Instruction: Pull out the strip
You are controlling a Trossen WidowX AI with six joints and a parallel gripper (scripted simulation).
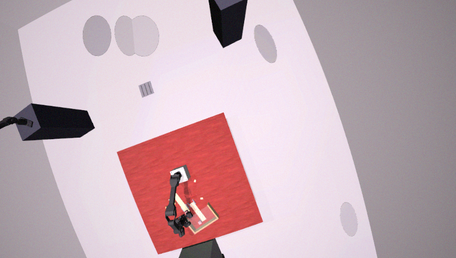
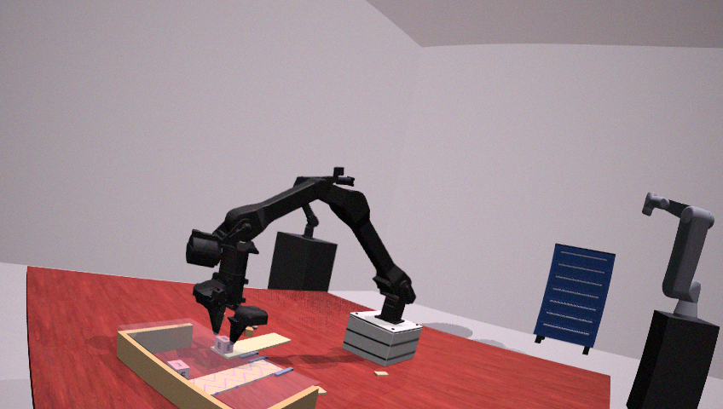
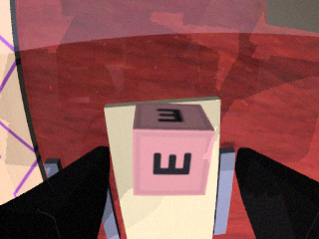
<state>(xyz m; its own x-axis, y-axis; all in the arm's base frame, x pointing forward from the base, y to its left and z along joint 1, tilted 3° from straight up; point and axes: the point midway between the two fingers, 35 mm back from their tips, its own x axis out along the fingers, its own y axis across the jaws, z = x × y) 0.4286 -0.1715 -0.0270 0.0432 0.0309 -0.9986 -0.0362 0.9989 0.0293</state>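
Note:
A pink cube (image 2: 221, 348) (image 3: 169, 163) marked E sits near the far end of a plain cream strip (image 1: 180, 201) (image 2: 268, 342) (image 3: 169, 219). My gripper (image 2: 225, 338) (image 3: 174, 158) is partly open and points down, one finger on each side of this cube, with gaps on both sides in the wrist view. Nothing is held. A second pink cube (image 1: 199, 222) (image 2: 178, 369), also lettered, is at the far end of a cream strip with purple zigzags (image 1: 197, 210) (image 2: 238, 376) (image 3: 6, 90). In the top view the arm hides the first cube.
Wooden walls (image 1: 207, 225) (image 2: 152, 369) edge the strip area, and a see-through panel lies over part of it. Low blue-grey guide bars (image 2: 284, 371) (image 3: 225, 194) flank the strips. Small wooden pieces (image 1: 201, 198) (image 2: 380, 373) lie on the red table top (image 1: 192, 137) (image 2: 482, 375).

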